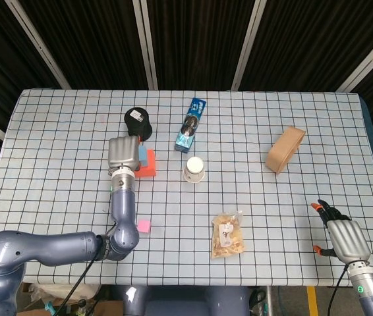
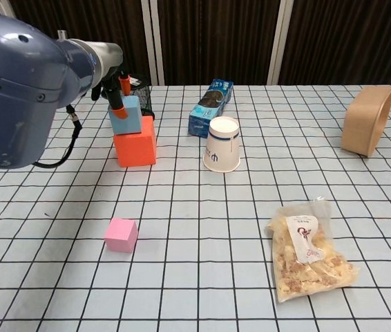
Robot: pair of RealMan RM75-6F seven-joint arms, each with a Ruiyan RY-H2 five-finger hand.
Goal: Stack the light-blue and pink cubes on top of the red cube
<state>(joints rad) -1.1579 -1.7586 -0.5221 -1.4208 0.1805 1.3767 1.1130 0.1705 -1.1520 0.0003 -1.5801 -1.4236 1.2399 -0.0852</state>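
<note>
The red cube (image 2: 135, 148) stands on the table left of centre, also visible in the head view (image 1: 149, 169). The light-blue cube (image 2: 126, 116) rests on its top, slightly tilted. My left hand (image 1: 123, 153) is over it and is letting go of it, with an orange-tipped finger (image 2: 117, 108) against its front face. In the head view only an edge of the light-blue cube (image 1: 145, 158) shows beside the hand. The pink cube (image 2: 121, 235) lies alone nearer the front edge, as the head view also shows (image 1: 143, 226). My right hand (image 1: 346, 238) hangs at the table's front right corner, fingers apart, holding nothing.
A black mesh holder (image 1: 138, 122) stands just behind the cubes. A blue packet (image 2: 211, 107), an upturned paper cup (image 2: 223, 144) and a snack bag (image 2: 309, 249) lie around the middle. A brown container (image 2: 368, 129) sits on its side at the right.
</note>
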